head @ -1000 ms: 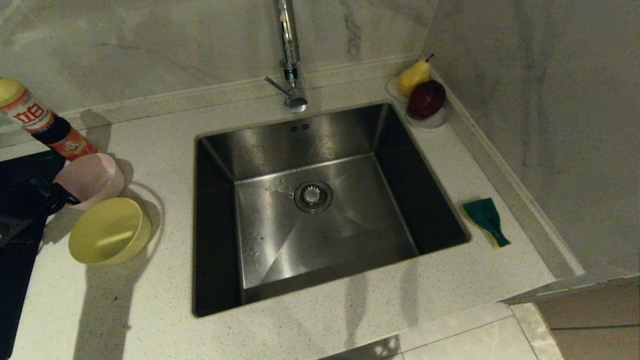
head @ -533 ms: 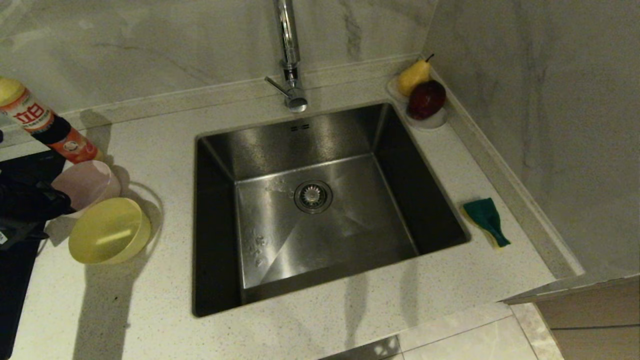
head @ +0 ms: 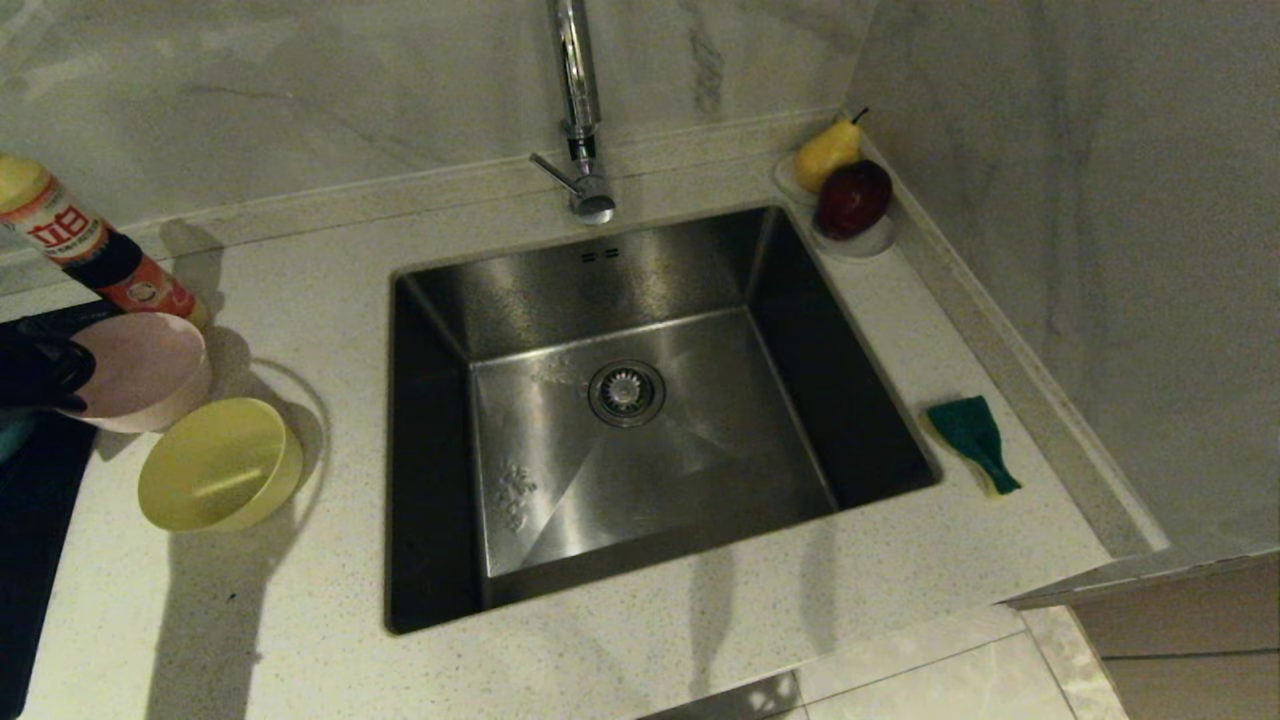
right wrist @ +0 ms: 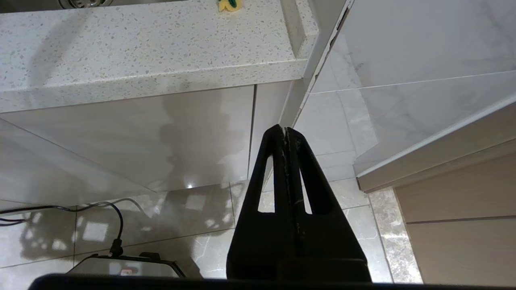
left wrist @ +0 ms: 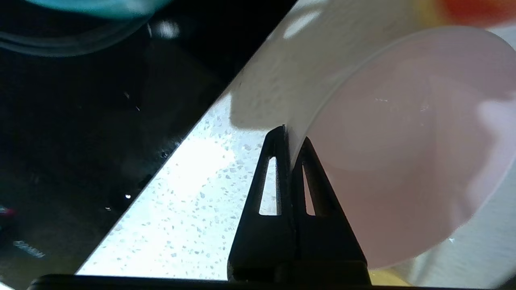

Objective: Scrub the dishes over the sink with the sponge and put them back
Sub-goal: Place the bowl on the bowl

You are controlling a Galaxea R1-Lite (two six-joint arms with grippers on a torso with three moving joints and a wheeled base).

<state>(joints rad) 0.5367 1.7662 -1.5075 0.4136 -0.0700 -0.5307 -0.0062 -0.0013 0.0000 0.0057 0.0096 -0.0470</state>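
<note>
The pale pink bowl (head: 140,370) hangs at the far left of the counter, and my left gripper (head: 55,372) is shut on its near rim. In the left wrist view the gripper (left wrist: 292,135) pinches the thin rim, one finger inside the pink bowl (left wrist: 403,141) and one outside. The yellow bowl (head: 220,463) stands on the counter just in front of it. A light blue bowl (left wrist: 96,6) shows over the black surface. The sponge (head: 975,440) lies right of the sink (head: 640,400). My right gripper (right wrist: 286,131) hangs shut below the counter edge.
A detergent bottle (head: 90,255) stands behind the pink bowl. A black cooktop (head: 30,520) borders the counter's left end. The faucet (head: 580,120) rises behind the sink. A white dish (head: 868,240) with a pear and a dark red fruit sits in the back right corner by the wall.
My left gripper has shut on the pink bowl's rim. The bowl, tilted on its side before, now hangs slightly higher and further left.
</note>
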